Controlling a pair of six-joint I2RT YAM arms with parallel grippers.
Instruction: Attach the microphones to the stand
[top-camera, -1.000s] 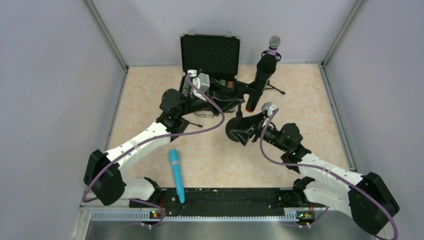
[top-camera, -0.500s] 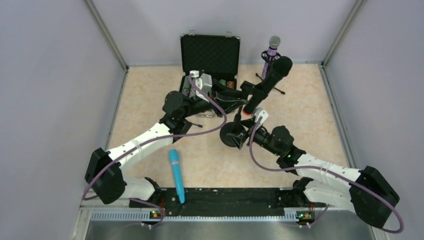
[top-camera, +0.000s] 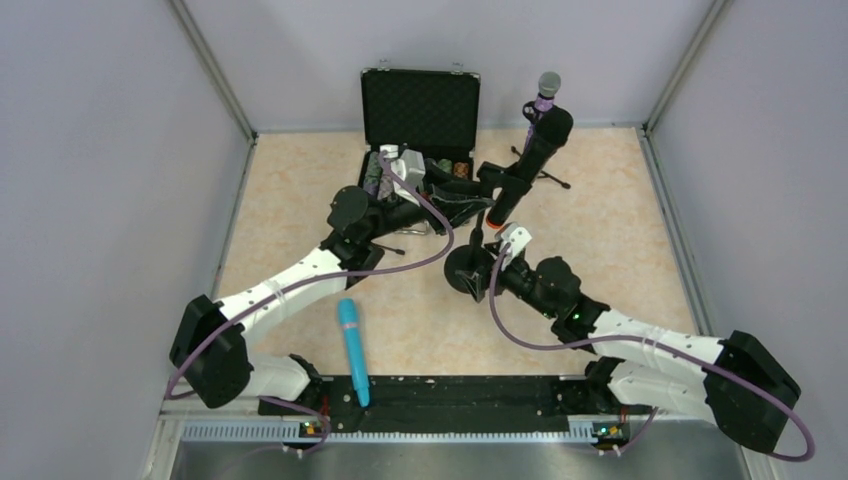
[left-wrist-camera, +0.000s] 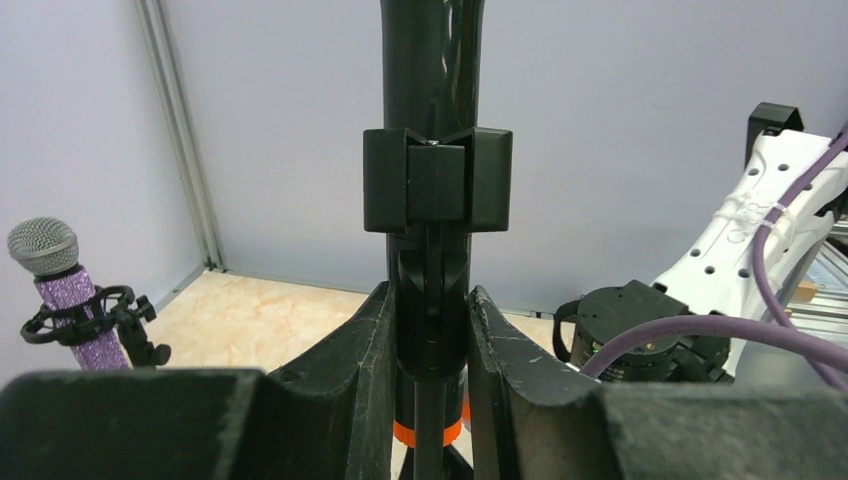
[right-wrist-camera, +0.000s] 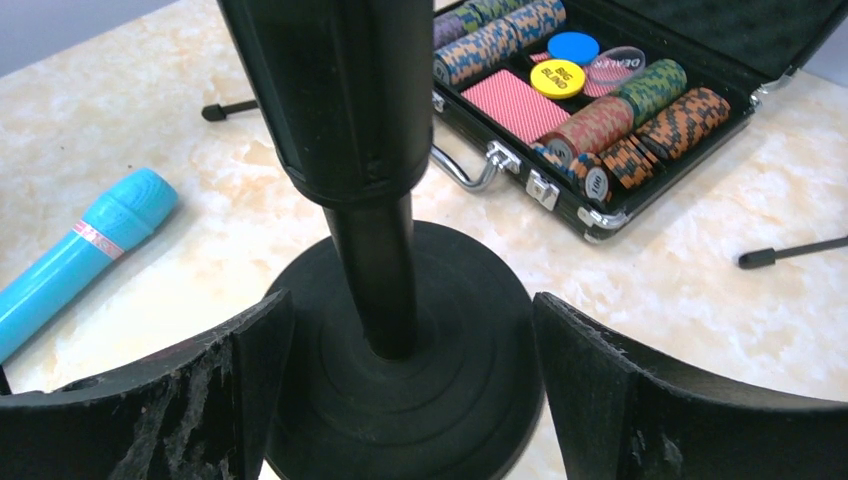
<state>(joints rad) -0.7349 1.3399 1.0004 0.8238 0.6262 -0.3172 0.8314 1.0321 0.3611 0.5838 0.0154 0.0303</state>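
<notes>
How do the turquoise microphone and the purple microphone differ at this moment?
The turquoise microphone lies flat on the table near the arm bases; the purple microphone stands upright in a ring clip at the far side. The turquoise one is plain; the purple one glitters and has a silver grille. Both are handheld stick microphones.

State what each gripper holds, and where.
Left gripper pinches the stand's joint just under the clip carrying the black microphone. Right gripper is at the stand's round base; grip cannot be told.

Pale grey walls (top-camera: 100, 150) and metal corner posts (top-camera: 215, 75) rise around the beige marbled tabletop (top-camera: 620, 200), evenly lit.
</notes>
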